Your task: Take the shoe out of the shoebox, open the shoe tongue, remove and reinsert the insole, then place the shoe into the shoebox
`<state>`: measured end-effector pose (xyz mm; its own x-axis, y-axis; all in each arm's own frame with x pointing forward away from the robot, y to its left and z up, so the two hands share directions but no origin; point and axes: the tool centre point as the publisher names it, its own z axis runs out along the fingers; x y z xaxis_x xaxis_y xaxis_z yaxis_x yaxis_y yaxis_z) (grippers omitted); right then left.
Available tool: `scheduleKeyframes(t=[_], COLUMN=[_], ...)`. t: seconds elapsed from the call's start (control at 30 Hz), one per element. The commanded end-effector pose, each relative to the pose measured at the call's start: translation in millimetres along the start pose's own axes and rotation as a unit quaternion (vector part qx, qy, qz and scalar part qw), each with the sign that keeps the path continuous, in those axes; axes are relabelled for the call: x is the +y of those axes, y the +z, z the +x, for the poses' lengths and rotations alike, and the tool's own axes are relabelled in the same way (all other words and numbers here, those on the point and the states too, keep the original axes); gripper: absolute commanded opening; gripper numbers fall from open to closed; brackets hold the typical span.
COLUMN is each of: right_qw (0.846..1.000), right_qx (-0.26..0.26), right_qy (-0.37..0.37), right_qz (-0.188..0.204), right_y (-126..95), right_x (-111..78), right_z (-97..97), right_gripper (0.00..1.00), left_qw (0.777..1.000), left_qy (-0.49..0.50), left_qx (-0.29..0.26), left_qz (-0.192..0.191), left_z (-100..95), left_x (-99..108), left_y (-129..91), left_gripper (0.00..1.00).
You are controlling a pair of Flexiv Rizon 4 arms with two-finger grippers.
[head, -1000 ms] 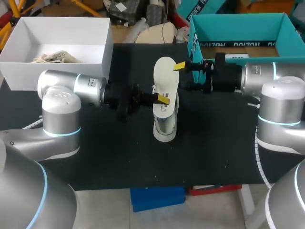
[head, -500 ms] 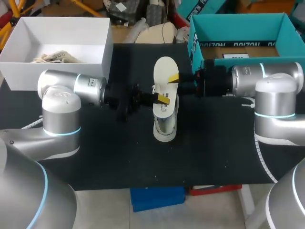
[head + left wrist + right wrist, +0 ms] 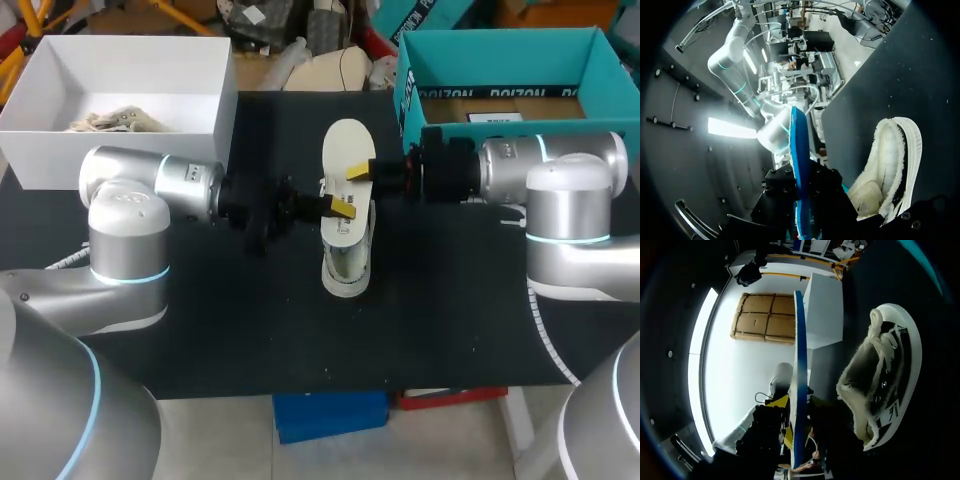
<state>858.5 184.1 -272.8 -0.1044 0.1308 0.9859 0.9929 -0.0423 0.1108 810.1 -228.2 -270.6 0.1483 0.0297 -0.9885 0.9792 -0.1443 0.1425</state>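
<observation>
Insole (image 3: 347, 145) hangs level above the shoe (image 3: 345, 262) because our left gripper (image 3: 340, 207) pinches it, ready for reinsertion; whether our right gripper (image 3: 362, 170) also clamps it, we cannot tell.

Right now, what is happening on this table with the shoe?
The left gripper holds the white insole above the white shoe, which rests on the black table, outside the teal shoebox. The right gripper is at the insole's opposite side; whether it grips is unclear.
</observation>
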Motion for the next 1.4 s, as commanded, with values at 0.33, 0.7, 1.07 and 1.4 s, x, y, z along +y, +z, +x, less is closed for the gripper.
scheduleKeyframes(t=[0.33, 0.7, 1.07, 1.4], right_qw=[1.000, 1.000, 1.000, 1.000], right_qx=[-0.019, -0.019, -0.019, -0.019], right_qy=[-0.005, -0.005, -0.005, -0.005], right_qz=[-0.001, -0.001, -0.001, -0.001], right_y=[-5, -5, -5, -5], right_x=[8.7, 8.7, 8.7, 8.7], right_z=[6.1, 6.1, 6.1, 6.1], right_gripper=[0.00, 0.00, 0.00, 0.00], left_qw=[1.000, 0.988, 0.918, 0.827], left_qy=[0.001, 0.015, 0.039, 0.053], left_qx=[0.001, 0.137, 0.378, 0.543], left_qz=[-0.001, -0.067, -0.113, -0.135], left_z=[0.4, -4.1, -23.7, -41.6], left_x=[-1, -29, -39, -37], left_y=[1, -24, -60, -41], left_gripper=[0.00, 1.00, 1.00, 1.00])
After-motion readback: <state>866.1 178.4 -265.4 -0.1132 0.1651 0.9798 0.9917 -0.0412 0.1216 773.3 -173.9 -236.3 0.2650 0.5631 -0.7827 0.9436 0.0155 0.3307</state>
